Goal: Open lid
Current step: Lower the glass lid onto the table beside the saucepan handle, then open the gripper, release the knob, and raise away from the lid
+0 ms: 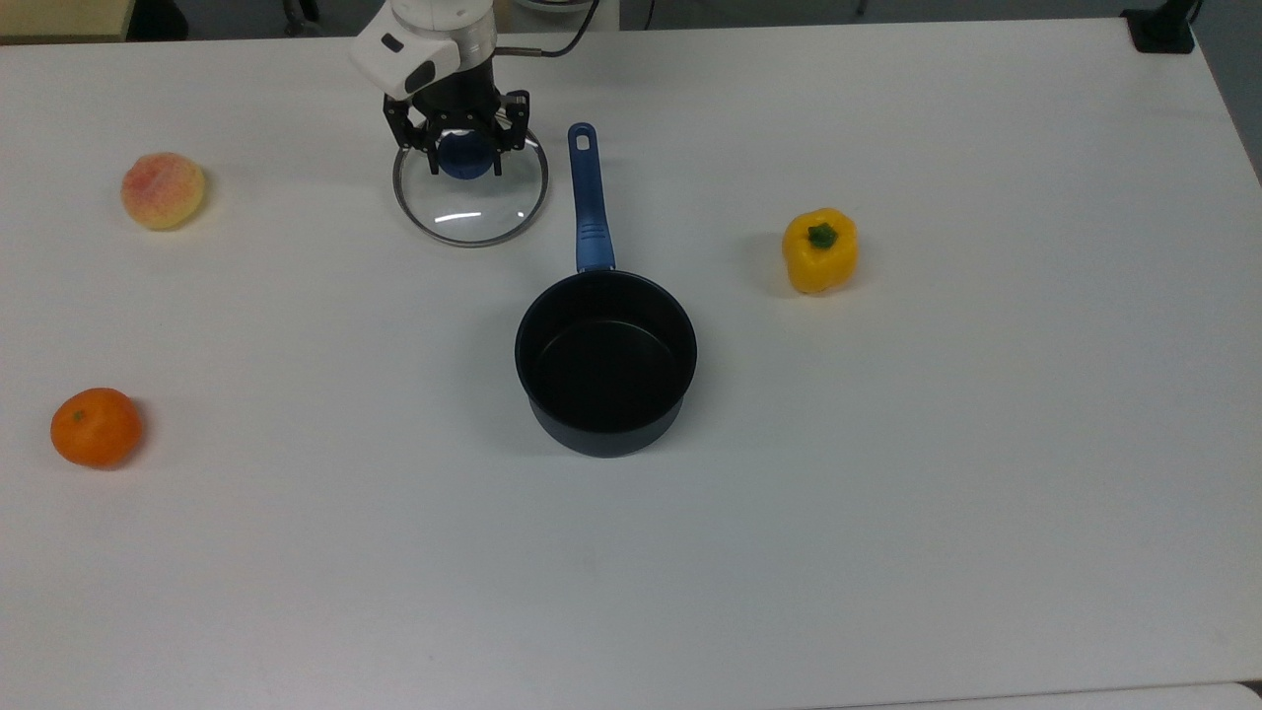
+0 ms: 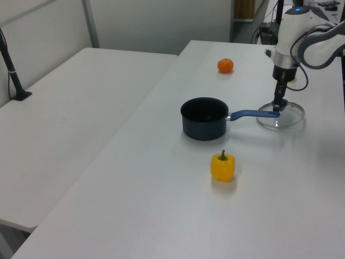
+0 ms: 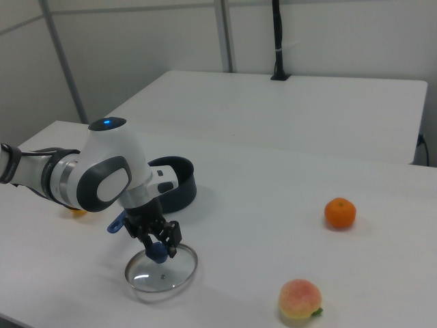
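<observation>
One lid point(image 1: 470, 202): off the saucepan, low over or on the surface point(image 1: 887, 513), just beside the pan's blue handle on the top view's left.
Knob point(image 1: 463, 156): blue, between the jaws.
Jaws: clamped on the knob from above.
Saucepan point(image 1: 605, 361): uncovered, mid-surface, handle toward the arm.
Pepper point(image 1: 820, 250): top view's right of saucepan.
Peach point(image 1: 163, 190), orange point(image 1: 96, 427): well apart, top view's left of saucepan.

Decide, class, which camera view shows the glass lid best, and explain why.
The top view: the lid shows as a full circle beside the saucepan's handle, the gripper at its blue knob. The right view shows it slanted; the left view shows a thin ellipse.
</observation>
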Robot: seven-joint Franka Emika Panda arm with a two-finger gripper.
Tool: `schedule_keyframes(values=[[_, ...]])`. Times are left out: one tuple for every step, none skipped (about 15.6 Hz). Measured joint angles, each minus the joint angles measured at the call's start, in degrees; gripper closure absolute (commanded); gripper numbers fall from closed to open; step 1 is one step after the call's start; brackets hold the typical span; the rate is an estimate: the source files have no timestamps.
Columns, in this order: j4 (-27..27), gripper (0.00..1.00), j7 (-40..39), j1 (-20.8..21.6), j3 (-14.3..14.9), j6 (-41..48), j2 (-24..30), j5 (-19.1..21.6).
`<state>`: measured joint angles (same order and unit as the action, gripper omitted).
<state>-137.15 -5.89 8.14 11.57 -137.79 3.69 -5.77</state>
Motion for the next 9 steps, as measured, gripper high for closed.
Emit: schedule_keyframes(values=[[0.0,0.47,0.1,0.0,0.0,0.0,-0.2,0.0],[0.0,0.41,0.1,0.1,0.0,0.0,-0.2,0.0],[0.0,0.33,0.2,0.1,0.0,0.1,-0.3,0.0],[0.0,0.22,0.2,0.1,0.0,0.2,-0.3,0.0],[0.0,0.16,0.2,0.1,0.0,0.7,-0.3,0.0],[0.0,0.16,0.2,0.1,-0.1,1.6,-0.3,0.0],[0.0,0.09,0.5,0.1,-0.2,2.5,-0.3,0.0],[0.1,0.0,0.8,0.1,-0.4,3.4,-0.3,0.0],[0.4,0.0,1.0,0.1,-0.5,4.5,-0.3,0.0]])
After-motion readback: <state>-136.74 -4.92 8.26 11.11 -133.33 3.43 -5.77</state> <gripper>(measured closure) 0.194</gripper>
